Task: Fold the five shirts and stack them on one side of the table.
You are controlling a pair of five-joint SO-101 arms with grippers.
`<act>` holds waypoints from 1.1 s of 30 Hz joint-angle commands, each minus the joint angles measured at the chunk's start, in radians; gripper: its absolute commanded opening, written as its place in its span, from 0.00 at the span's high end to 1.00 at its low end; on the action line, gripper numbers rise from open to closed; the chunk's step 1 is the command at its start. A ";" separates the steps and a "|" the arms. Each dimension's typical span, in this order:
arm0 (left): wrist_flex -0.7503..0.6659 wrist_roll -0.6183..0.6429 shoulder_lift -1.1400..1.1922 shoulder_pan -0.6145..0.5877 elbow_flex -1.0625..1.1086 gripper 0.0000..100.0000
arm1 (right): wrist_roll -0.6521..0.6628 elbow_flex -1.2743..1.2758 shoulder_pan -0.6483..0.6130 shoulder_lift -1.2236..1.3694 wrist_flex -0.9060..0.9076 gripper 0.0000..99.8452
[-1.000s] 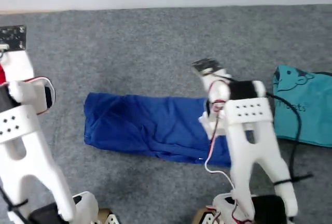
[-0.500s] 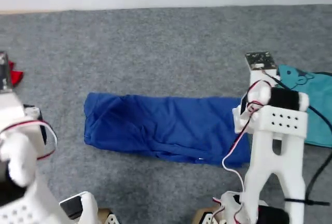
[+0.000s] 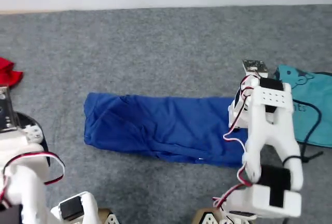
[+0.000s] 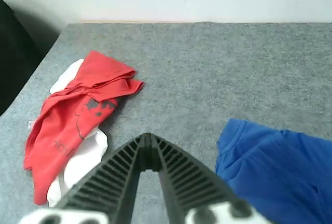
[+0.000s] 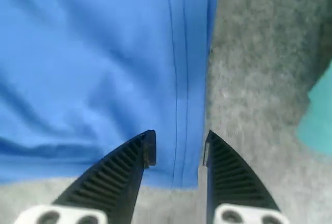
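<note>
A blue shirt (image 3: 161,126) lies folded into a long strip across the middle of the grey table; it is also in the left wrist view (image 4: 280,167). My right gripper (image 5: 178,149) is open just above the hemmed right end of the blue shirt (image 5: 93,53), holding nothing; its arm (image 3: 264,125) stands over that end. My left gripper (image 4: 149,143) is shut and empty above bare table, between a crumpled red shirt (image 4: 78,110) and the blue one. A teal shirt (image 3: 306,105) lies at the right edge, partly under the right arm.
A white garment (image 4: 83,164) lies partly under the red shirt at the table's far left corner. The red shirt (image 3: 8,71) peeks in at the left edge of the high view. The left arm (image 3: 21,177) fills the lower left corner. Grey table (image 3: 166,42) spreads behind the blue shirt.
The right arm shifted a little rightward over the blue shirt to its right end and came down low. The left arm pulled back toward the lower left corner, uncovering the red shirt.
</note>
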 commanded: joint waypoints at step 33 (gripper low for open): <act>0.015 -0.011 -0.083 -0.245 0.174 1.00 | -0.011 -0.023 -0.182 0.226 -0.119 0.83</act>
